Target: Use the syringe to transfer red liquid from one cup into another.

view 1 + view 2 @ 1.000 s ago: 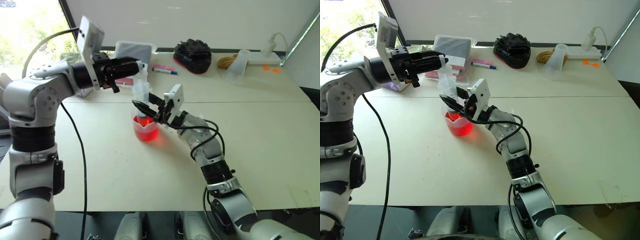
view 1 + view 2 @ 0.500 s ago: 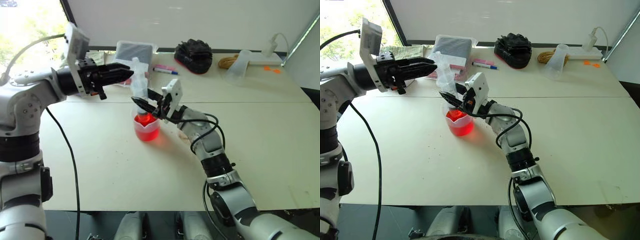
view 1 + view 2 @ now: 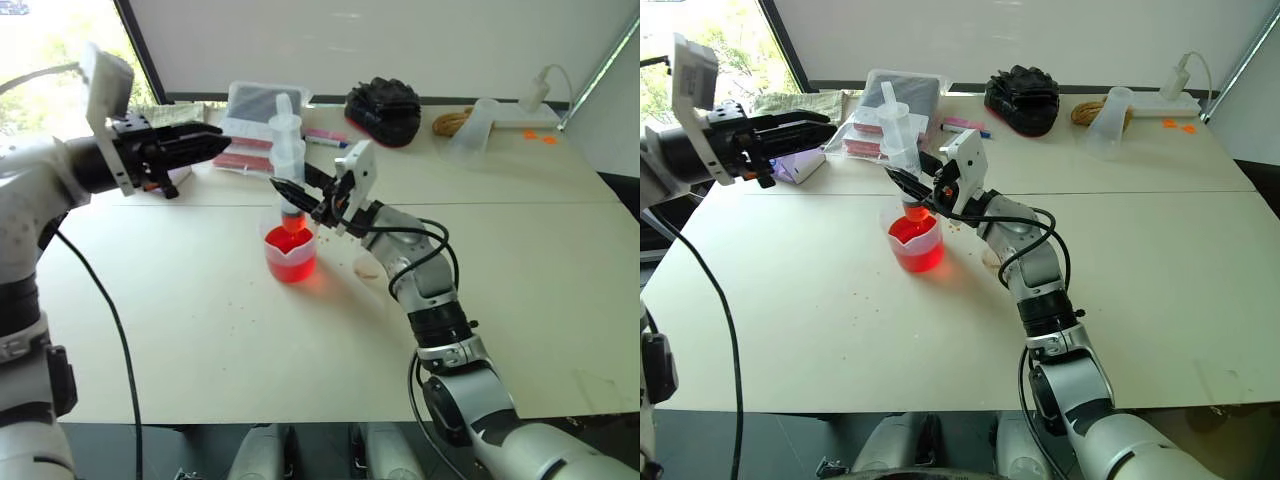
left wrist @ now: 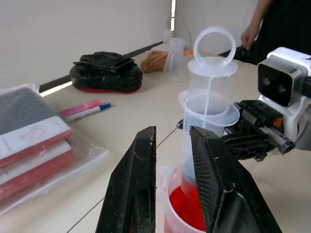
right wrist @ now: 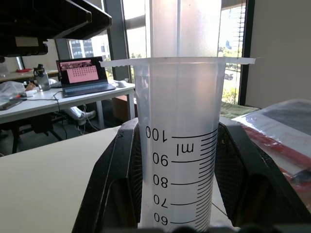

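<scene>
Syringe (image 3: 288,160) stands upright over the spouted cup (image 3: 290,254) near the middle of the desk, its orange tip down at the red liquid (image 3: 291,247) — my right pincer (image 3: 300,200) is clamped around the upper barrel, and in the right wrist view the graduated barrel sits snug between both fingers. The plunger rod with its ring handle stands well above the barrel flange, so I judge it drawn out; I cannot make out red in the barrel from these views.

What changed: a second ago my left pincer (image 3: 205,145) was right against the top of the syringe, and it has since drawn away toward the left edge of the desk, fingers closed on nothing, now well apart from the plunger. The syringe itself reads a little higher and straighter over the cup than it did then.

I take that to mean the draw is done — the left hand has finished with the plunger and cleared out. Next the right arm has to lift the tip free of the rim and carry it to the plain cup (image 3: 474,132), which sits just right of the spouted cup, beside the right arm. A pen, a black glove and a bagged stack of books lie along the far edge.
</scene>
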